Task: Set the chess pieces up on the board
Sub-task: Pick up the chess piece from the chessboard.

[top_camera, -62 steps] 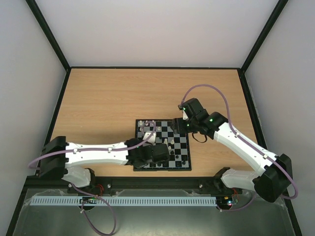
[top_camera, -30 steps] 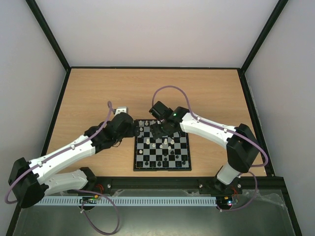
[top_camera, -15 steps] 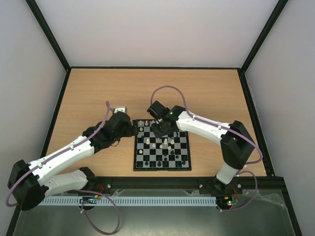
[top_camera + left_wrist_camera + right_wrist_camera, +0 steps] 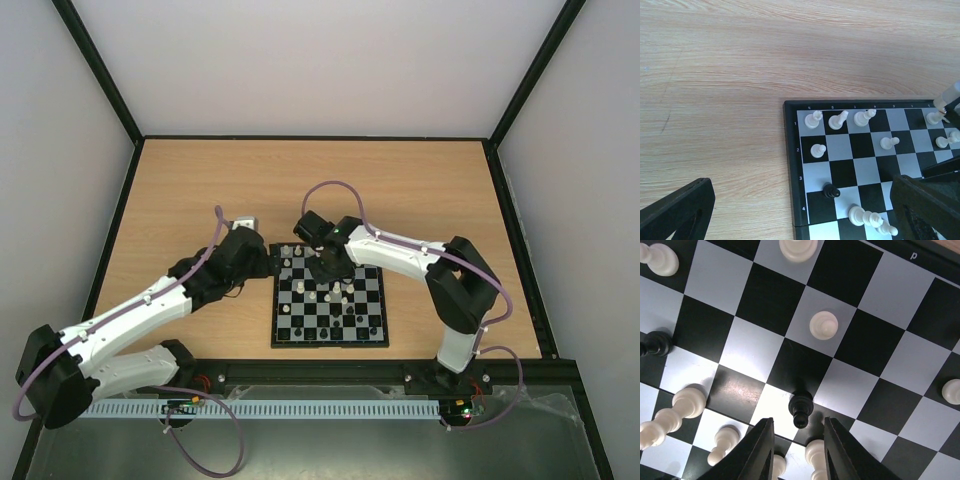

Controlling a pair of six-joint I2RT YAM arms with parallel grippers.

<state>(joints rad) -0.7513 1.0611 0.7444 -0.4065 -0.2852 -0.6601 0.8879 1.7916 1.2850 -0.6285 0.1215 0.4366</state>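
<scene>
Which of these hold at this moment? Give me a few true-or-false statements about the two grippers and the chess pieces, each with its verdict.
1. The left gripper stands wide open. True.
2. The left gripper holds a white piece. False: it is empty, hanging at a corner of the board.
3. The right gripper hangs over the board. True.
4. Every piece on the board is white. False: black ones stand among the white chess pieces, such as the black pawn right at the right gripper's fingertips.
</scene>
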